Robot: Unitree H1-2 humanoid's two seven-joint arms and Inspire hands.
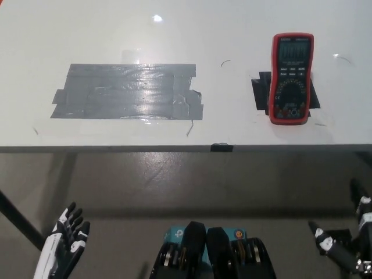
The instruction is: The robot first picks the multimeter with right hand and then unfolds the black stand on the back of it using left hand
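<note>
A red multimeter [290,78] lies face up on the white table [174,35] at the right, its display toward the far side, resting on a patch of black tape [259,93]. Its back and the black stand are hidden. My white left hand [63,244] hangs low at the bottom left, below the table edge, fingers apart and holding nothing. My black right hand [347,244] is at the bottom right, also below the table edge, fingers spread and holding nothing. Both hands are far from the multimeter.
A large patch of grey tape [129,92] covers the table's left middle. The table's front edge [174,148] runs across the picture, with a small black tab [221,147] on it. Below it is grey floor [174,186].
</note>
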